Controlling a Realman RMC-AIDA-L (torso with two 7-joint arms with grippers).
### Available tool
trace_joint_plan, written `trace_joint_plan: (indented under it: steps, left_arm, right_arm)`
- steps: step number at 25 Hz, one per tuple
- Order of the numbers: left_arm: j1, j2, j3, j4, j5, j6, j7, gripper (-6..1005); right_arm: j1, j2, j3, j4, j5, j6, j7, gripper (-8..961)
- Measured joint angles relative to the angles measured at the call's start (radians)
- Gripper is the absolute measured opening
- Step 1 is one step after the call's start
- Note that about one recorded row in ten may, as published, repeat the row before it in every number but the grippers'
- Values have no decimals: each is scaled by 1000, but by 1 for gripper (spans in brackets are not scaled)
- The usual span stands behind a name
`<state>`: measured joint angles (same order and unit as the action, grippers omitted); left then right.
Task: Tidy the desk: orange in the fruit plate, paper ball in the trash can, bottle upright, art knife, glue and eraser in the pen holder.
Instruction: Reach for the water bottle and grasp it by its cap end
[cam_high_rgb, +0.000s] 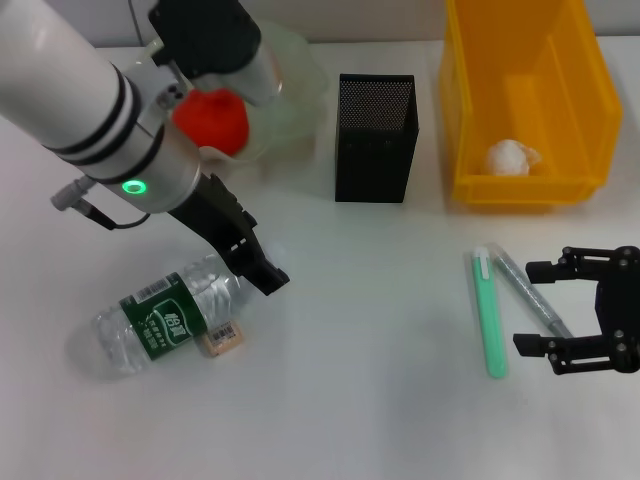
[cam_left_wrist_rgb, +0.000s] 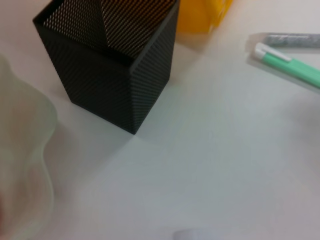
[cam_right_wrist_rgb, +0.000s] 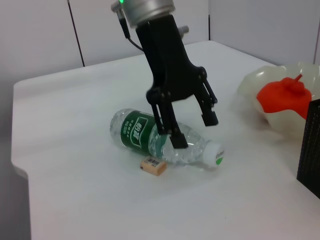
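The left tool (cam_right_wrist_rgb: 192, 127) is held open over the lying clear plastic bottle with the green label (cam_right_wrist_rgb: 162, 139) – the tiny tan eraser (cam_right_wrist_rgb: 153, 165) is beside it. The right tool (cam_high_rgb: 585, 310) is parked open near the green pen (cam_high_rgb: 489, 312).

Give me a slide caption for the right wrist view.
Open left gripper straddles the lying bottle, eraser beside it.
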<state>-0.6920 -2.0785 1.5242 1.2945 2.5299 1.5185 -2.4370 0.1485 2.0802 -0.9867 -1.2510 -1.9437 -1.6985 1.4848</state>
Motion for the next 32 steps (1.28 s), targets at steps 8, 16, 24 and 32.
trace_joint_plan:
  steps: [8, 16, 24, 32]
  left_arm:
    - [-27, -1, 60, -101, 19, -97, -26, 840]
    - [-38, -2, 123, -136, 27, -156, -55, 841]
    - [-76, -2, 151, -233, 29, -217, -65, 840]
    - [-78, -2, 158, -238, 45, -226, -67, 738]
  right_arm:
    - [-1, 3, -1, 10, 3, -6, 2, 814]
    - [5, 3, -1, 46, 6, -12, -1, 814]
    - [11, 3, -10, 54, 6, -12, -4, 814]
    - [23, 3, -9, 59, 6, -8, -5, 814]
